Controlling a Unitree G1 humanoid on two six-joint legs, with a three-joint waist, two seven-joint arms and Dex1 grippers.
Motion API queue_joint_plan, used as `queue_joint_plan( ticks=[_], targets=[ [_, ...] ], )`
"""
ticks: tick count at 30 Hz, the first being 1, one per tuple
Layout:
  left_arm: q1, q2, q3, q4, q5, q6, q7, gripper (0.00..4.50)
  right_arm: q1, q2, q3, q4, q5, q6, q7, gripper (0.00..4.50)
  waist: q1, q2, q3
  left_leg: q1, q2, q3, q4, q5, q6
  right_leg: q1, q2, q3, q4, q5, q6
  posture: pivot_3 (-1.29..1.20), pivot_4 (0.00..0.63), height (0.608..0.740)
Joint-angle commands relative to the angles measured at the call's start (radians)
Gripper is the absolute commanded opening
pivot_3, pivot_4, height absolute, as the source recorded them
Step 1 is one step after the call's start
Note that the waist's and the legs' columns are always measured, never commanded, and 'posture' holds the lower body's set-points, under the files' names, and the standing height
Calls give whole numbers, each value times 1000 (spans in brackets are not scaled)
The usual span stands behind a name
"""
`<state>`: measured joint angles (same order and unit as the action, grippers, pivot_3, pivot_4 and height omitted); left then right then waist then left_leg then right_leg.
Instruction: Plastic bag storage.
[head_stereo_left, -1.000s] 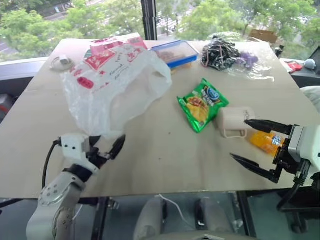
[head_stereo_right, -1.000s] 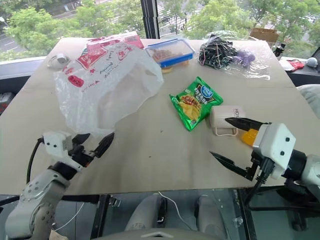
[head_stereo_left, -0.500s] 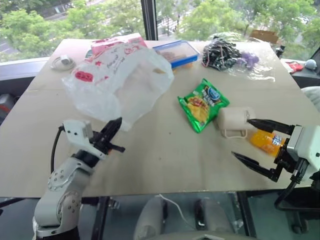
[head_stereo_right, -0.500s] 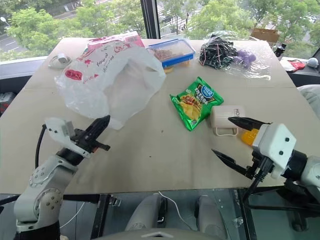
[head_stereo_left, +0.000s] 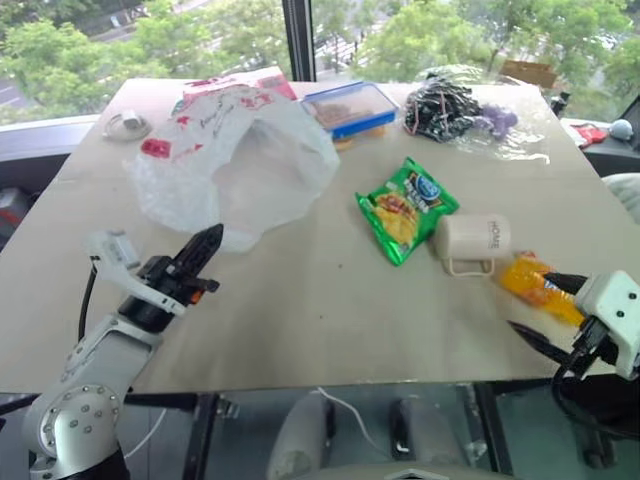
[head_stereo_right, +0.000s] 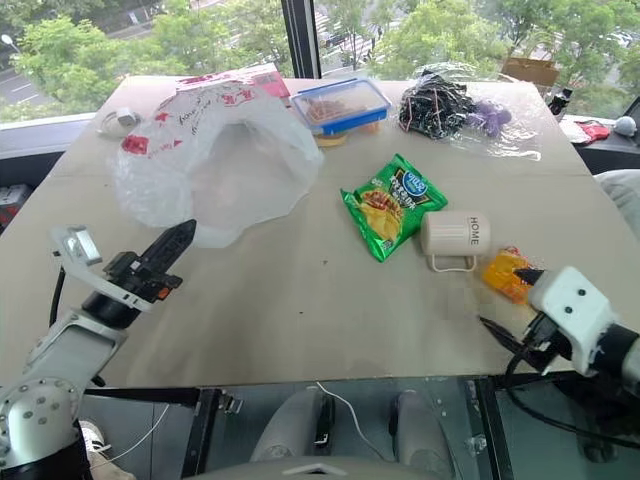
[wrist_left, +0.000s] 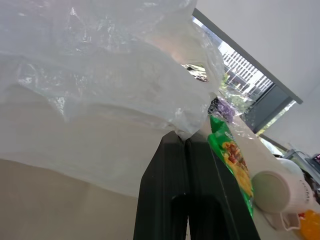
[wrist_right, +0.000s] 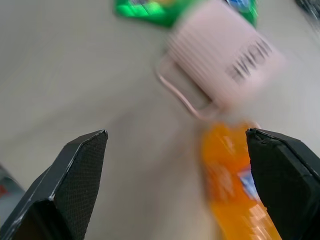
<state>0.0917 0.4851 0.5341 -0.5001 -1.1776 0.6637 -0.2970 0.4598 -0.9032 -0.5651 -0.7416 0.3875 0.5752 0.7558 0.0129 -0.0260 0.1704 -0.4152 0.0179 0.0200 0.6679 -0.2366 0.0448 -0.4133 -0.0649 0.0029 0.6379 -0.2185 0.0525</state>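
My left claw (head_stereo_left: 212, 238) sits at about eight o'clock on the table (head_stereo_left: 320, 310), its two black fingers (wrist_left: 186, 150) pressed flat together with a fold of the plastic bag (head_stereo_left: 235, 165) pinched at their tips. The bag itself billows at ten o'clock, a big crinkly white heap with red print along its far edge, lifted a little where I grip its near corner. Past it at twelve o'clock lies a blue-lidded box (head_stereo_left: 350, 108), and a clear-wrapped bundle of dark cables (head_stereo_left: 442, 108) at one o'clock. Near the middle, towards three o'clock, lies a green snack packet (head_stereo_left: 405, 208), with a pale mug (head_stereo_left: 470, 243) on its side just beside it. At four o'clock an orange packet (head_stereo_left: 540, 288) lies between the wide-spread, empty fingers of my right claw (head_stereo_left: 550, 315).
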Motion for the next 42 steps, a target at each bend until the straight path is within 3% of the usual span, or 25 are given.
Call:
queue_joint_plan(
  ticks=[1,11,14,17,18,21,26,32,37,42],
  targets=[
    [-9,16,1,-41,-29,-6,12,63,-56,-38,-8,70,-60,28,-30,4500,-1,0,0,0,0,0,0,0,0,0,0,0,0,0,0,0,150,740],
    [-21,26,-9,-44,-18,-13,12,63,-261,-167,220,361,-118,141,33,4500,1,0,0,-1,-1,0,0,0,0,0,0,1,0,0,0,0,150,740],
    [-19,34,-15,-51,-13,-15,4,0,-324,-165,253,430,-100,166,59,3698,1,1,1,-1,-1,0,0,0,0,-1,0,1,0,0,-1,0,150,740],
    [-14,36,-14,-58,-20,-16,8,0,-336,-174,289,454,-120,139,81,2388,-1,0,1,-1,-1,0,0,0,0,0,0,1,0,0,-1,0,150,740],
    [-11,37,-14,-62,-25,-15,8,0,-338,-172,296,455,-128,133,79,2211,-1,-1,0,0,-1,1,0,0,0,0,0,1,0,0,0,0,150,740],
    [13,45,-8,-86,-74,5,-4,0,-297,-167,245,368,-93,112,123,2207,-1,-3,-1,0,0,1,0,0,0,0,1,1,0,0,0,0,150,740],
    [74,74,5,-117,-171,25,-21,0,-260,-124,107,93,123,179,220,2207,-1,4,2,-1,1,1,-1,0,0,-2,2,2,0,0,0,0,150,740],
    [122,113,4,-139,-244,35,-41,0,-591,-22,419,4,161,261,69,2207,-3,3,3,1,3,2,0,0,0,-1,2,2,1,-2,3,0,150,740],
    [165,156,26,-164,-309,46,-62,0,-995,208,775,264,-20,287,-53,2207,-15,3,4,0,3,2,0,0,-1,-3,1,2,1,0,-1,0,150,740],
    [223,195,46,-225,-357,46,-88,0,-1195,348,968,511,-155,199,-36,2207,-3,3,4,-5,0,2,-2,0,-1,-6,0,2,0,1,-3,0,150,740]
  ],
)
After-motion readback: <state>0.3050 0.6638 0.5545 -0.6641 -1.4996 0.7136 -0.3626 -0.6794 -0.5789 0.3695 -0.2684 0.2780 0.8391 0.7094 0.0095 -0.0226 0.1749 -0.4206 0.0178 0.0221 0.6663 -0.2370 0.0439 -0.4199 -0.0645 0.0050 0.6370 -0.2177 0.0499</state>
